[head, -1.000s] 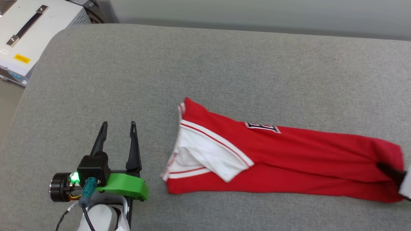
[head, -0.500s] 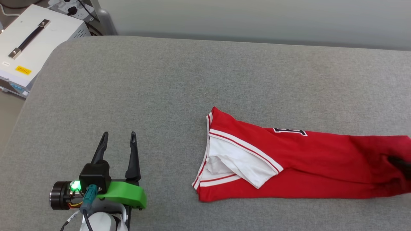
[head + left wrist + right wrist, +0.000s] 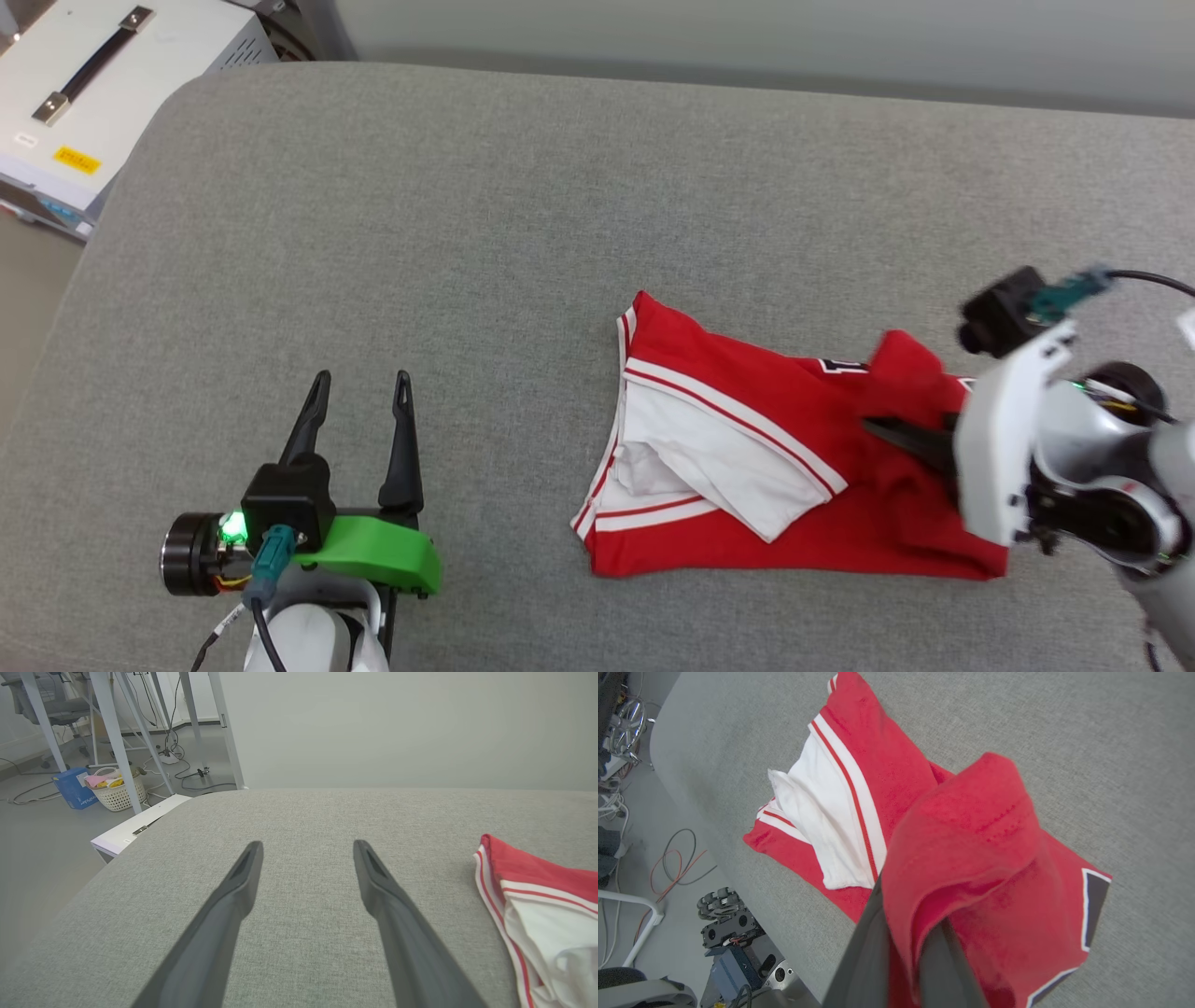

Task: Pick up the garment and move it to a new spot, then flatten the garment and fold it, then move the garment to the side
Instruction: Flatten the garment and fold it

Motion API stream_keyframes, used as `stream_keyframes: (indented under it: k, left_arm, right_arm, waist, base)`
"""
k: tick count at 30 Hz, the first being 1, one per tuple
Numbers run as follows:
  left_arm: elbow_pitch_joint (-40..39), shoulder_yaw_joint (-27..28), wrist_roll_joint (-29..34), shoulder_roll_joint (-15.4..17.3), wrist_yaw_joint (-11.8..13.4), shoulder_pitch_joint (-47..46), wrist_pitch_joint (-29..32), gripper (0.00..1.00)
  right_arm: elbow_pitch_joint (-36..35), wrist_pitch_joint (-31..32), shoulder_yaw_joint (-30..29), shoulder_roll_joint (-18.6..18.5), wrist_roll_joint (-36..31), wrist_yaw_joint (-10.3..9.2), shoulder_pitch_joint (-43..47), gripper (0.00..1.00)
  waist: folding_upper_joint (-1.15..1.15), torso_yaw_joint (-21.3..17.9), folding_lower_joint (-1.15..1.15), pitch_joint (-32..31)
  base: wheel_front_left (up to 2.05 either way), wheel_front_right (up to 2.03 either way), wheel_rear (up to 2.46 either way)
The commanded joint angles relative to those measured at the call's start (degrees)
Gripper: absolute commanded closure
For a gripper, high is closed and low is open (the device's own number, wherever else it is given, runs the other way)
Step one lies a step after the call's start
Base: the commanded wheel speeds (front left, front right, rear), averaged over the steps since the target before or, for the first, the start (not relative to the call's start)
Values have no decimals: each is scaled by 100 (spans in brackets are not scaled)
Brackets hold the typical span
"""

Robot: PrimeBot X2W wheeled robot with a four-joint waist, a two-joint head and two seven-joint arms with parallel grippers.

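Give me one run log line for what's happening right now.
shirt: red, one end lifted | right gripper: shut on shirt's lifted end | left gripper: open, empty, apart from shirt | surface: grey cushion

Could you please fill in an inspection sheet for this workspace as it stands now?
Surface: grey pad, fabric-covered, smooth.
Job's things: garment lies right of centre, folded narrow, with a white sleeve on top; its right end is lifted off the pad.
Clutter: nothing seen.
Grippers: left gripper open, left of the garment, not touching it; right gripper shut on the garment's lifted red end.
Cables: loose cables on the floor beyond the pad; orange and black wires on the floor beside it.
Surroundings: white case with a black handle by the pad's far left corner; white basket and blue box on the floor.
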Motion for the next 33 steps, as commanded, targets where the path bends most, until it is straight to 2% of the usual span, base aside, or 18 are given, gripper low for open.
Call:
stream_keyframes:
  k: [1, 6, 10, 15, 19, 20, 21, 22, 26, 27, 28, 33]
  left_arm:
    - [16, 35, 80, -50, -40, -145, -34, 0]
    - [80, 101, 137, -154, -143, -302, -34, 0]
    - [122, 139, 174, -236, -211, -417, -34, 0]
    - [199, 182, 208, -324, -284, -479, -34, 0]
    - [252, 270, 222, -364, -311, -463, -34, 0]
    - [258, 296, 230, -369, -314, -444, -34, 0]
    - [269, 322, 242, -374, -323, -417, -34, 0]
    - [280, 338, 254, -376, -337, -396, -34, 0]
    - [303, 437, 309, -379, -369, -292, -34, 0]
    - [290, 515, 348, -375, -380, -209, -34, 0]
    - [289, 535, 360, -370, -383, -184, -34, 0]
    - [258, 638, 392, -352, -412, -76, -34, 0]
  right_arm:
    - [69, 26, 224, 121, -106, -4, -282, 100]
    - [655, -68, 1055, 704, -274, -4, -1151, 100]
    - [1345, -215, 1502, 1071, -235, -4, -1521, 100]
    - [2242, -493, 1942, 1298, -192, -4, -1674, 100]
    - [2579, -1012, 2149, 1334, -194, -4, -1728, 100]
    - [2577, -1139, 2181, 1338, -161, -4, -1732, 89]
    - [2537, -1295, 2223, 1308, -137, -4, -1741, 16]
    - [2483, -1417, 2246, 1276, -104, -4, -1739, 0]
    - [2122, -2099, 2135, 1042, -3, -4, -1718, 0]
    - [1893, -2653, 1927, 832, -63, -4, -1662, 0]
    - [1862, -2874, 1816, 783, -136, -4, -1643, 0]
    - [1874, -4141, 1198, 616, -1055, -4, -1417, 0]
  waist:
    - [0, 71, 0, 118]
    - [0, 145, 0, 308]
    - [0, 222, 0, 414]
    - [0, 281, 0, 468]
    - [0, 253, 0, 420]
    - [0, 230, 0, 389]
    - [0, 209, 0, 351]
    - [0, 185, 0, 310]
    - [0, 32, 0, 105]
    - [0, -105, 0, -62]
    - [0, -148, 0, -116]
    - [0, -355, 0, -329]
  base:
    - [0, 0, 0]
    - [0, 0, 0]
    - [0, 0, 0]
    - [0, 0, 0]
    - [0, 0, 0]
    - [0, 0, 0]
    - [0, 0, 0]
    - [0, 0, 0]
    - [0, 0, 0]
    - [0, 0, 0]
    - [0, 0, 0]
    - [0, 0, 0]
